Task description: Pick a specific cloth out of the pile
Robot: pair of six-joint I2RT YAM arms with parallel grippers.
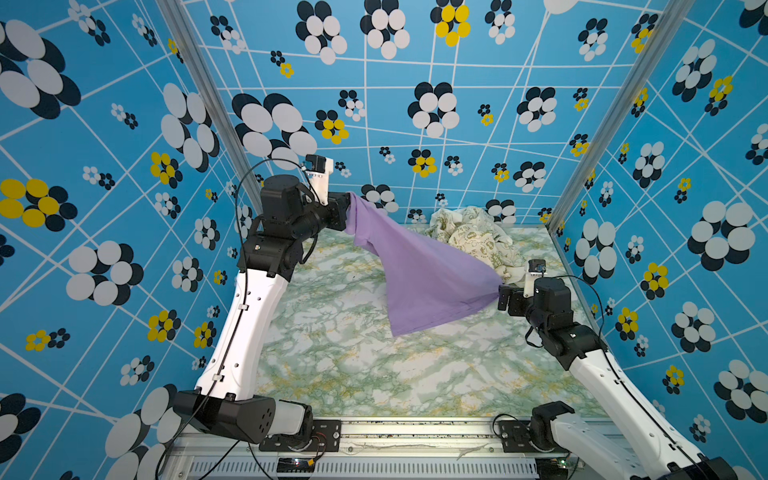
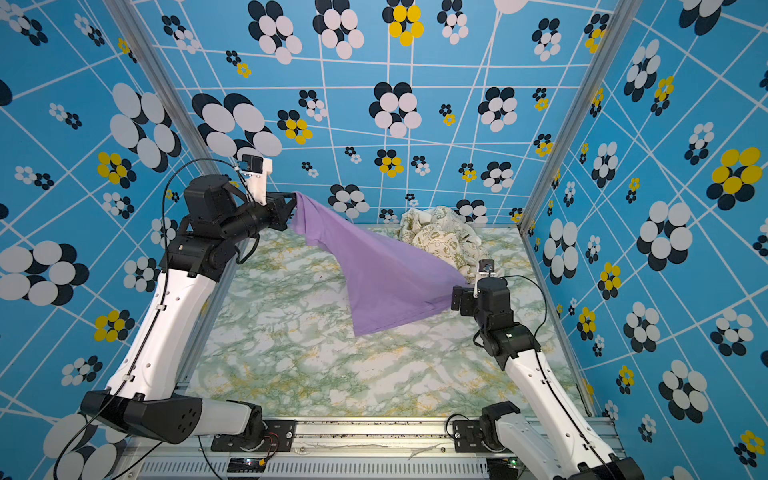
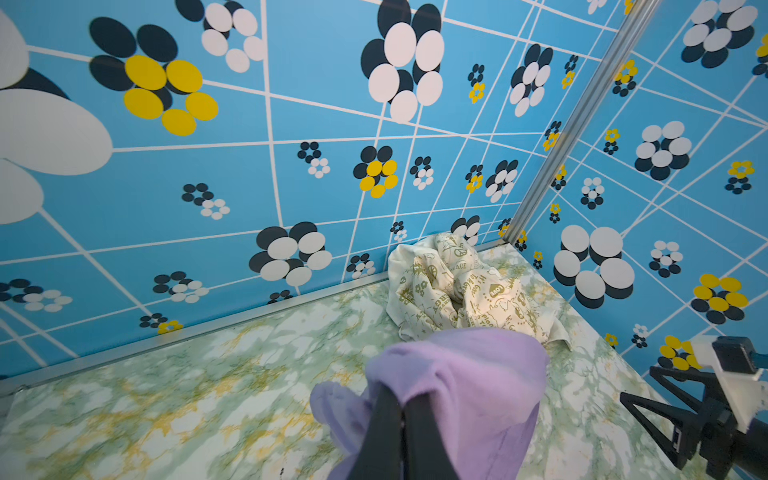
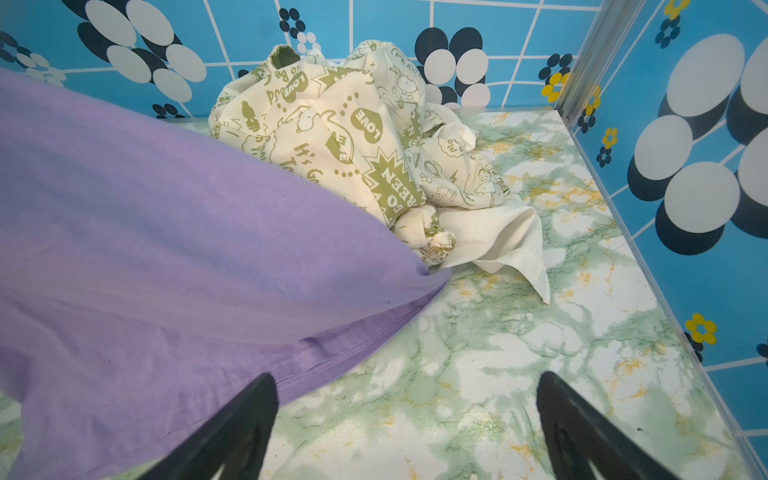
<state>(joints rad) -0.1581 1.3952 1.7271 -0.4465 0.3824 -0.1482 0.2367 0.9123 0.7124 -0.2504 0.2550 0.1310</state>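
The left gripper is clamped on the plain lavender-purple fabric cloth, which slants above the green marbled table. The right gripper gapes empty at its lower end, beside the crumpled cream, green-printed pile.

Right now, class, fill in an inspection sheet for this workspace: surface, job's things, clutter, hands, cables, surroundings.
Surface: green marbled tabletop, flat.
Job's things: lavender cloth held up at one end, hanging in front of the cream printed pile in the back right corner; whether they touch cannot be told.
Clutter: nothing seen.
Hands: left hand shut on the cloth's upper end; right hand open beside its lower edge, gripping nothing.
Cables: black cables run along both arms.
Surroundings: blue flower-print walls, metal corner posts.
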